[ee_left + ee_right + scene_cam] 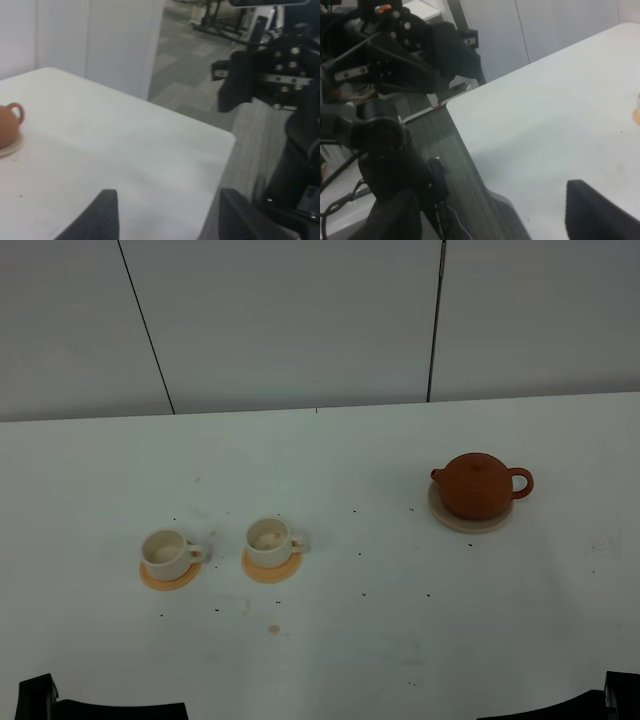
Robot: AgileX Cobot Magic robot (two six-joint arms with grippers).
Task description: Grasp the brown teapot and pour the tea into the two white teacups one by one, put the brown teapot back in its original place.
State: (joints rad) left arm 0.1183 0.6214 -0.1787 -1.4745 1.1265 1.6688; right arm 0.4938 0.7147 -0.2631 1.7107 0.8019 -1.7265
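The brown teapot (480, 485) stands upright on the pale beige disc (466, 523) at the right of the white table, lid on. It also shows in the left wrist view (7, 123). The two white teacups stand at the left: one (168, 552) far left, the other (272, 540) beside it, each on an orange coaster. No dark tea shows in them. My left gripper (170, 220) is open and empty, far from the teapot. My right gripper (495, 215) is open and empty near the table's edge.
Dark parts of my arms show at the bottom left corner (35, 700) and bottom right corner (620, 695) of the exterior view. The table edge (227, 150) drops to a grey floor. An orange coaster edge (636, 115) peeks into the right wrist view.
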